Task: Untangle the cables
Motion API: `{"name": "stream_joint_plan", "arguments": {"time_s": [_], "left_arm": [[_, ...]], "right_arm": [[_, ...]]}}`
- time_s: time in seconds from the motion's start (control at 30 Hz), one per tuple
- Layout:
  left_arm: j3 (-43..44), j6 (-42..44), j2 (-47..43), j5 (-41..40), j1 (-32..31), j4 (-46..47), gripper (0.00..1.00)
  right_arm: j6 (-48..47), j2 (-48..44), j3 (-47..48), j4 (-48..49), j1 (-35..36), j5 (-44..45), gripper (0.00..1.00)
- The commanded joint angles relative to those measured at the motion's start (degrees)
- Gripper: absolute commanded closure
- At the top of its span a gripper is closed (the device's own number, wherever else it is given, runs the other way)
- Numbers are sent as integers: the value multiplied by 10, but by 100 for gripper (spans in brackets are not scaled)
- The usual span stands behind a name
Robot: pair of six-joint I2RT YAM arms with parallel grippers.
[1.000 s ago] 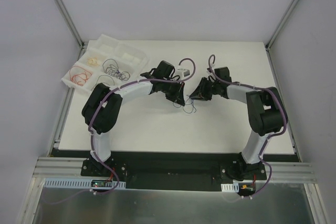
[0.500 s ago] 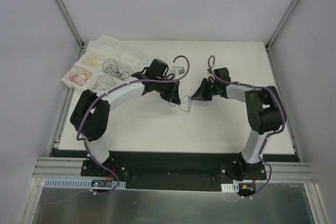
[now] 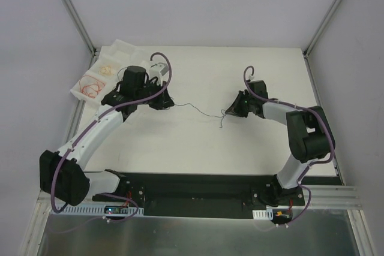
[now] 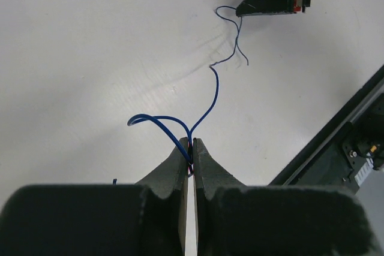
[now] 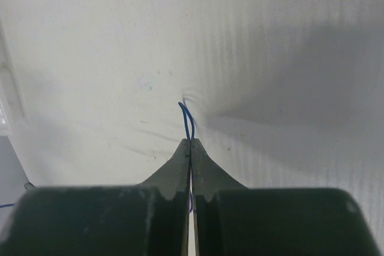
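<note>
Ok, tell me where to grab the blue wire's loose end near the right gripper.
Pinch the loose end of the blue wire partway along, close to the right gripper, coming from above with the jaws across it. It curls away from the run that leads to the left gripper, so probably nothing else gets caught.

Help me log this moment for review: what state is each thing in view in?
Left tool: shut on blue wire.
Right tool: shut on blue wire.
Blue wire: spans between the two tools, wavy, not taut.
Tray: at the table's far left corner, wires lying in its compartments.
Red wires: coiled in a near compartment of the tray.
</note>
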Motion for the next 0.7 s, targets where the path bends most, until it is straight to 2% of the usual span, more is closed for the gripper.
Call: {"name": "stream_joint_plan", "arguments": {"time_s": [0.0,0.2,0.3,0.4,0.47,0.57,0.67], "left_arm": [[-13,36,-78,-79,18,-32,100],[-18,58,-136,-150,26,-47,100],[-15,51,-141,-142,27,-46,100],[7,32,-123,-119,27,-43,100],[19,20,-109,-109,26,-33,100],[48,-1,-83,-120,27,-13,100],[96,-17,-50,-122,37,-5,100]], "right_arm": [[13,-31,-9,10,-2,40,100],[14,-37,-14,16,-2,43,100],[2,-33,-16,45,-3,-3,100],[-6,-41,-26,74,-3,-43,95],[-11,-55,-41,99,-3,-59,85],[-11,-84,-78,165,-1,-77,58],[-12,-129,-134,226,-1,-76,45]]}}
